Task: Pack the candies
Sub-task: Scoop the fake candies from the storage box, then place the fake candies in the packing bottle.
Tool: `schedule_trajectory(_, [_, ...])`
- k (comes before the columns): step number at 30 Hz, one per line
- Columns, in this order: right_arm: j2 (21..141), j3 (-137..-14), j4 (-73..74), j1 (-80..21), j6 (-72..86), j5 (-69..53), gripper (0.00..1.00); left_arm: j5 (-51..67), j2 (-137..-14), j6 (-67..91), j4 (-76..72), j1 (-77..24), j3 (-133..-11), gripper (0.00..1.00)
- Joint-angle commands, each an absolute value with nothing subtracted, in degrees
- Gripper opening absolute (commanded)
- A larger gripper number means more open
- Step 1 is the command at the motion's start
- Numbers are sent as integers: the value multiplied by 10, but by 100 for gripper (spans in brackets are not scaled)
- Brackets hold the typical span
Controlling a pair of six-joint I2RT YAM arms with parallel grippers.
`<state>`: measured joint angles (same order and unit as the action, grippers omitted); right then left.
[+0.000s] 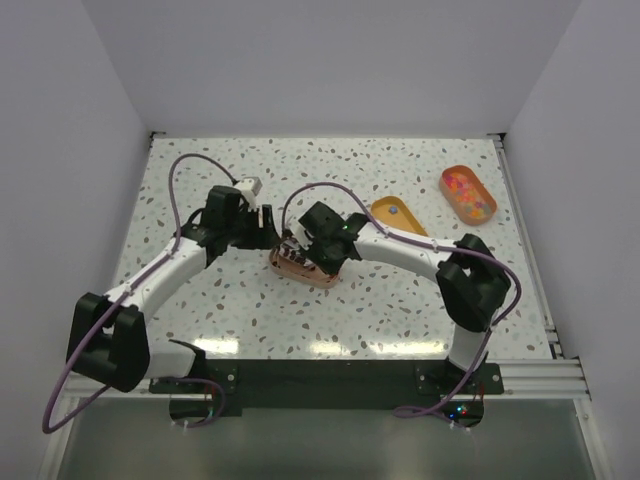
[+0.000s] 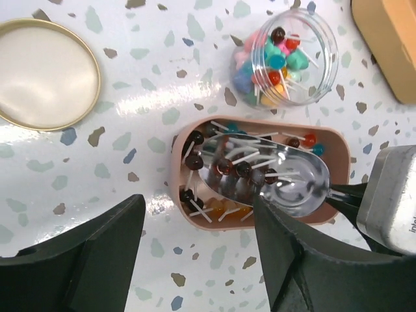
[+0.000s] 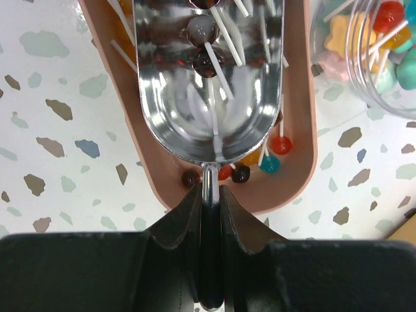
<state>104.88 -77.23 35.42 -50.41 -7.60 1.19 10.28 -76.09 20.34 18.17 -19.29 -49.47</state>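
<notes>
Right wrist: R tool (image 3: pixel 209 195) tight on scoop (image 3: pixel 208 110) handle; L tool (image 2: pixel 198 214) wide apart, empty.

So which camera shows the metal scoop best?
The right wrist view: the metal scoop fills it, handle pinched by the right gripper, lollipops inside. The left wrist view shows it smaller, over the pink tray. The top view hardly shows it.

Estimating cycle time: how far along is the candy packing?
Done: the clear jar holds some candies; a gold-rimmed lid lies apart. In hand: right gripper clamps the scoop, a few candies in it, in the pink tray. Left gripper open, empty. Left: many candies sit in the tray; jar unlidded.
</notes>
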Motion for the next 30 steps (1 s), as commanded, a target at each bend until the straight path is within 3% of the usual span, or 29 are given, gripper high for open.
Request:
schedule_trajectory(1, [1003, -762, 331, -500, -83, 23, 0, 77, -723, 200, 143, -182, -483, 73])
schedule_trajectory(16, [928, -771, 414, -461, -109, 78, 0, -97, -643, 207, 142, -170, -468, 100])
schedule_trajectory(30, [1023, -902, 587, -436, -128, 236, 0, -132, -630, 204, 150, -168, -468, 100])
